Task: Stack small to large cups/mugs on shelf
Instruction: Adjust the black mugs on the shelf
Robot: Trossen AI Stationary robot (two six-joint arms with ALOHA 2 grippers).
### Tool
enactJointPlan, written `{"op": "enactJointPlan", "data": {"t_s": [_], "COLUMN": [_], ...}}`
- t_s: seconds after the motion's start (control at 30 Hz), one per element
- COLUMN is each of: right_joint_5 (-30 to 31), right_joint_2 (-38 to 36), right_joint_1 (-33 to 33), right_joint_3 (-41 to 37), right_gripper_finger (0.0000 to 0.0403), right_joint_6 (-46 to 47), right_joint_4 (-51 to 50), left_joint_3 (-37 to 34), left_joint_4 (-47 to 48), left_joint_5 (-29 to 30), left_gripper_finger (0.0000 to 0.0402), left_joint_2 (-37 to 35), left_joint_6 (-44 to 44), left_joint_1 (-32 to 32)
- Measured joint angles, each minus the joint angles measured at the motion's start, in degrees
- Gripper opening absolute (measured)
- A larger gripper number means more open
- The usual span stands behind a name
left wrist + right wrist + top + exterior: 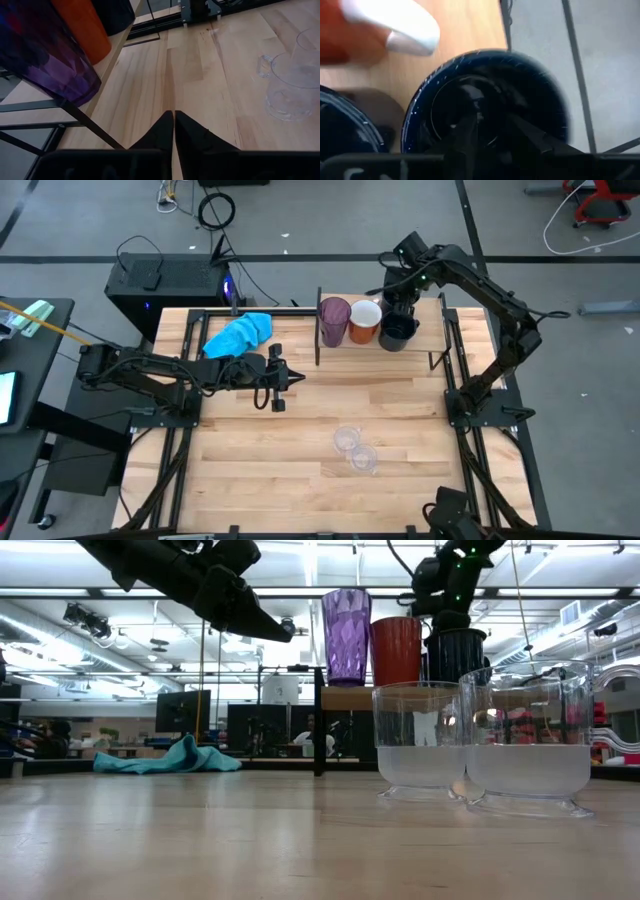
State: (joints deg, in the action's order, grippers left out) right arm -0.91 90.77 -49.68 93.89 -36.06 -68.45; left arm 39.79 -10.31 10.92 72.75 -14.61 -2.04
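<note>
Up on the light wooden board shelf (366, 343): tall translucent purple tumbler (334, 321), orange mug with white inside (364, 321), then black handled mug (397, 331), side by side. Right gripper (399, 308) directly over a second dark mug behind that black mug, fingers spread inside its mouth; grip uncertain. Left gripper (291, 377) above bare tabletop (400, 400), fingers pressed together, empty. Two small clear plastic cups (354, 449) touching, mid-tabletop. Bright blue cloth (239, 333) by the left arm.

Blue cloth (240, 334), crumpled, on plank worktop (300, 480) near its far edge. Black case (165, 288) on floor beyond worktop. Coiled black cable (216, 210) on floor.
</note>
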Motion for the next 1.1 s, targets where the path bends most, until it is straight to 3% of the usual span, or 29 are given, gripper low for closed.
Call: {"op": "enactJointPlan", "data": {"t_s": [0.4, 1.1], "right_joint_5": [0.42, 1.44], "right_joint_2": [0.1, 0.08], "right_joint_1": [-1.54, -2.37], "right_joint_3": [-4.09, -4.2], "right_gripper_finger": [0.011, 0.011], "right_joint_6": [0.42, 1.58], "right_joint_4": [4.34, 7.13], "left_joint_3": [0.0, 0.0], "left_joint_4": [0.13, 0.16], "left_joint_5": [0.0, 0.0], "left_gripper_finger": [0.0023, 0.0024], "left_joint_2": [0.0, 0.0], "left_joint_6": [0.03, 0.04], "left_joint_1": [0.0, 0.0]}}
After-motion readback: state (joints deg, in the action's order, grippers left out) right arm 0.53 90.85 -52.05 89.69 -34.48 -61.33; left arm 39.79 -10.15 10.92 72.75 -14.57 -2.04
